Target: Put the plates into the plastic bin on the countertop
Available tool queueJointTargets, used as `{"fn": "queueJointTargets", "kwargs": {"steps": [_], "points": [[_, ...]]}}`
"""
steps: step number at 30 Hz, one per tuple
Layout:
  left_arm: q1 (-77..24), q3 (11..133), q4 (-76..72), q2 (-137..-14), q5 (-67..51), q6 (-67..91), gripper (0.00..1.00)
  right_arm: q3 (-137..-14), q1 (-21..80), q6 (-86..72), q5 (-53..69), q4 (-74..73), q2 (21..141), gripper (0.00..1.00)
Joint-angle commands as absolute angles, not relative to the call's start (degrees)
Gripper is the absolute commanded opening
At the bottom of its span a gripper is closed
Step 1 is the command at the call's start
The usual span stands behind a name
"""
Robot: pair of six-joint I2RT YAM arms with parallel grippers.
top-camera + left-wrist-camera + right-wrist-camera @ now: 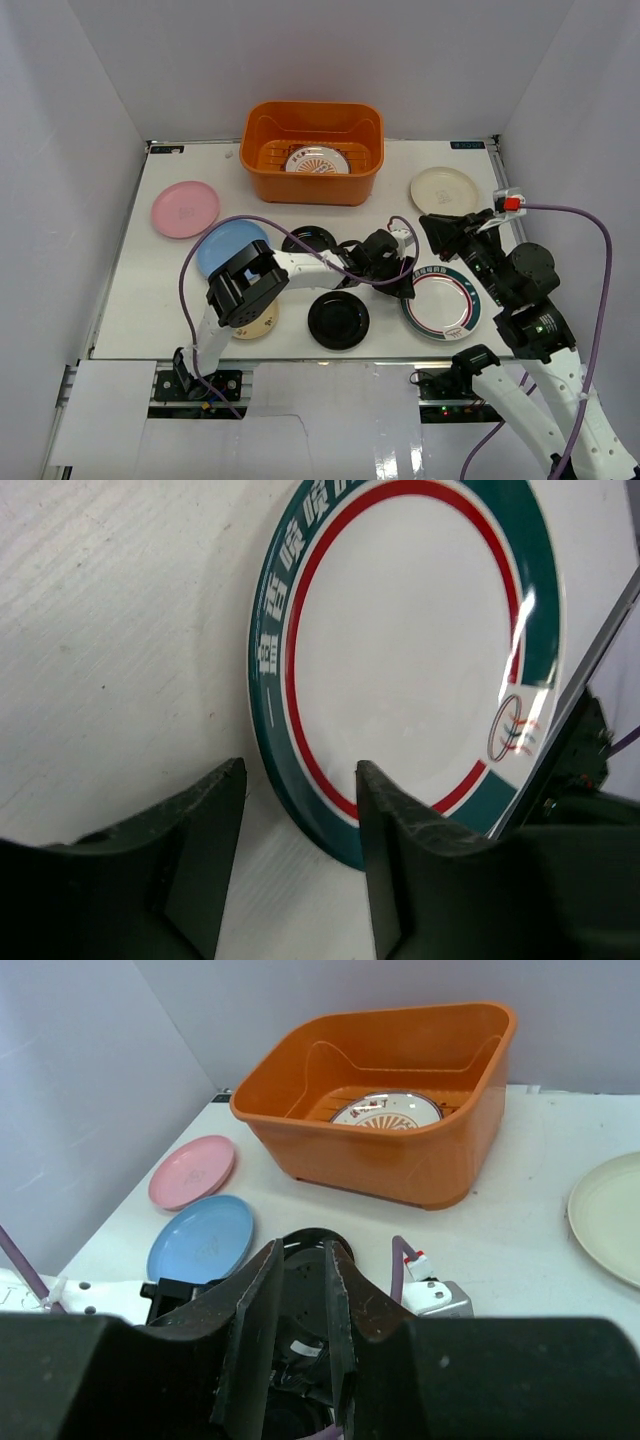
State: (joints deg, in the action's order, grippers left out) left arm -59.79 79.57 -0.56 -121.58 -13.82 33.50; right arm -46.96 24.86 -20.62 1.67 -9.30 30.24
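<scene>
The orange plastic bin (312, 186) stands at the back of the white countertop (150, 290) with the orange-sunburst plate (318, 160) in it. The green-rimmed white plate (443, 302) lies front right. My left gripper (405, 285) is open at that plate's left edge. In the left wrist view (300, 770) the green rim (268, 720) sits between the jaws, with one finger over the plate (400, 660). My right gripper (440, 235) hovers above, its jaws slightly apart and empty (303, 1250). Pink (185, 208), light blue (228, 247), cream (444, 189), tan (255, 322) and two black plates (338, 320) (308, 240) lie around.
The left arm (300, 262) stretches across the table's middle over the rear black plate, trailing a purple cable (200, 250). The right wrist view shows the bin (400, 1150), pink plate (192, 1170), blue plate (202, 1240) and cream plate (610, 1215). White walls enclose three sides.
</scene>
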Motion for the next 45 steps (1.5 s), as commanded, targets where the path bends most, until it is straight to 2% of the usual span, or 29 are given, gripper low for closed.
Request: {"fn": "queueJointTargets", "kwargs": {"steps": [1, 5, 6, 8, 9, 14, 18, 21, 29, 33, 38, 45], "points": [[-59.59, 81.56, 0.8, -122.87, -14.59, 34.01, 0.58, -45.62, 24.79, -21.09, 2.72, -9.14, 29.62, 0.3], [-59.24, 79.98, -2.11, -123.84, -14.85, 35.59, 0.33, -44.65, 24.87, -21.27, 2.99, -9.05, 29.27, 0.3], [-59.15, 79.28, -2.46, -124.01, -14.85, 36.12, 0.21, -44.65, 24.79, -21.44, 2.9, -8.97, 29.18, 0.3], [-58.98, 78.67, -3.25, -123.93, -14.85, 36.65, 0.09, -44.74, 24.79, -21.62, 2.99, -9.05, 28.83, 0.3], [-58.63, 77.97, -3.6, -123.58, -15.11, 37.26, 0.0, -45.08, 24.79, -21.71, 2.99, -9.05, 28.65, 0.3], [-57.31, 75.06, -8.43, -119.37, -16.79, 39.37, 0.0, -46.58, 24.79, -22.5, 4.04, -9.49, 27.07, 0.32], [-55.55, 74.36, -11.16, -112.43, -17.23, 40.6, 0.0, -50.18, 24.79, -23.03, 5.18, -10.89, 25.14, 0.45], [-52.74, 74.36, -12.12, -105.49, -16.96, 41.31, 0.0, -53.17, 24.79, -22.24, 4.31, -11.6, 23.56, 0.49], [-37.72, 78.22, -8.62, -92.2, -15.03, 42.45, 0.0, -52.22, 24.79, -21.0, 3.24, -11.16, 22.23, 0.5], [-30.95, 83.39, -4.93, -92.9, -11.61, 42.19, 0.0, -49.75, 24.79, -22.06, 8.51, -10.55, 25.66, 0.5], [-24.7, 92.61, -0.35, -97.81, -5.2, 40.52, 0.0, -45.8, 24.79, -22.5, 9.32, -7.83, 27.86, 0.49], [-18.99, 103.95, 5.09, -109.66, -4.05, 41.05, 0.0, -41.67, 24.79, -21.97, 8.61, -5.89, 30.23, 0.49]]}}
